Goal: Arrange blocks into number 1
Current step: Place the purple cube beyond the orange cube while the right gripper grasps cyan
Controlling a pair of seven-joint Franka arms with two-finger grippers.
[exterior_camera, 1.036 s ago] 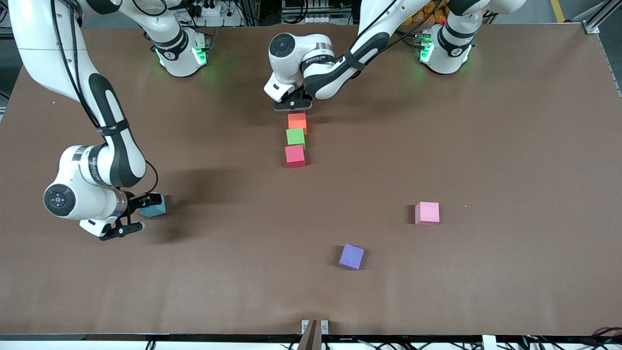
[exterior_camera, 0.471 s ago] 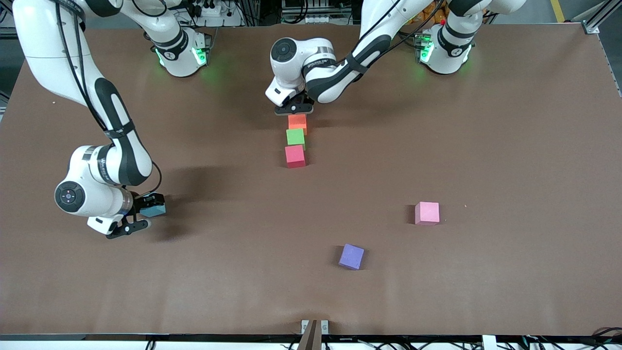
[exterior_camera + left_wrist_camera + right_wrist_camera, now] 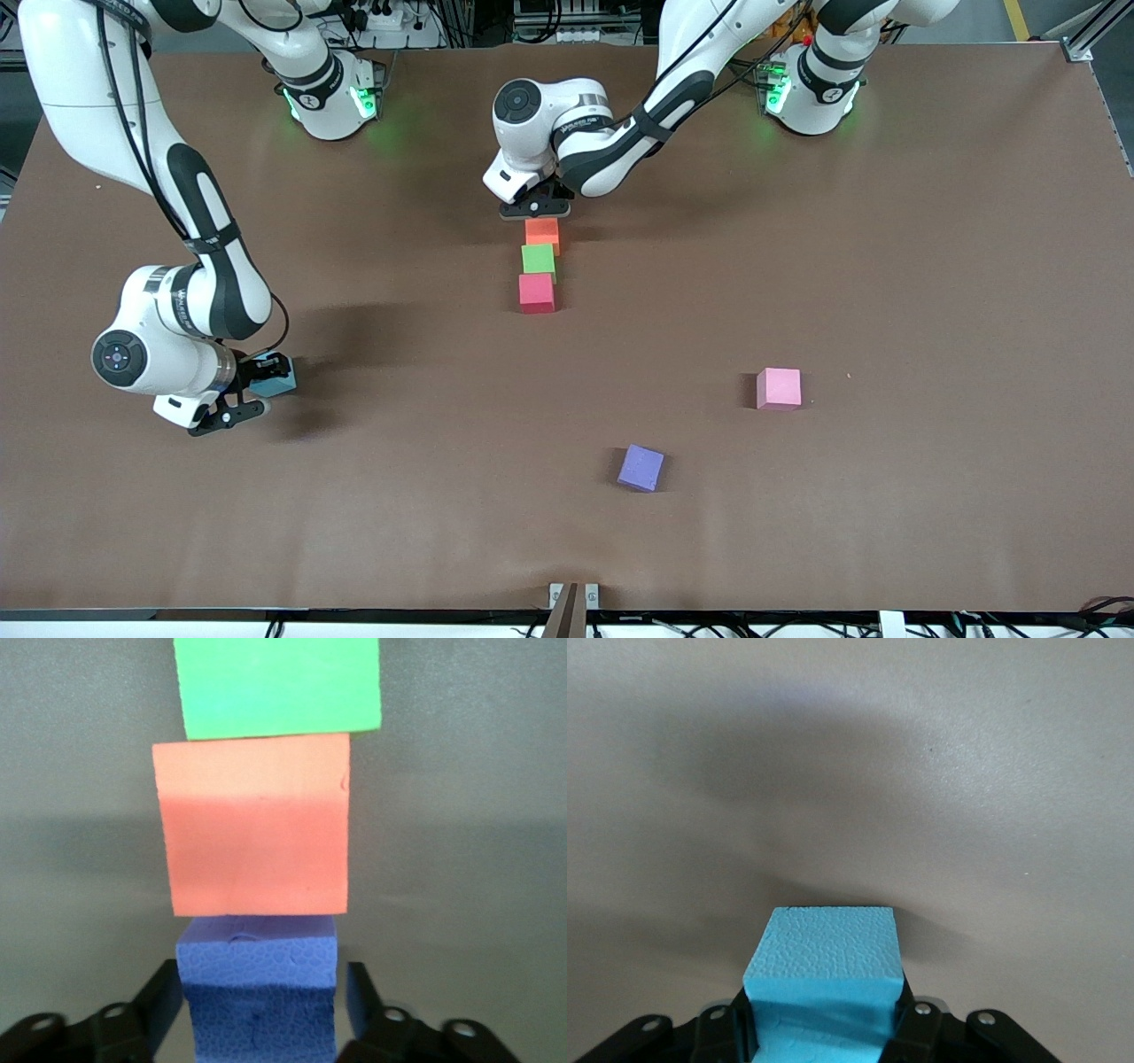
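The only lettering stands on the two arms: a pale line of print along the dark band near the wrist of the left arm (image 3: 580, 105) and another along the dark band near the wrist of the right arm (image 3: 177, 301). Neither can be read.

Two white Franka arms, black at the joints

Glossy white shells, black cables along the links, green lights glowing at both bases, black grippers with round screws.
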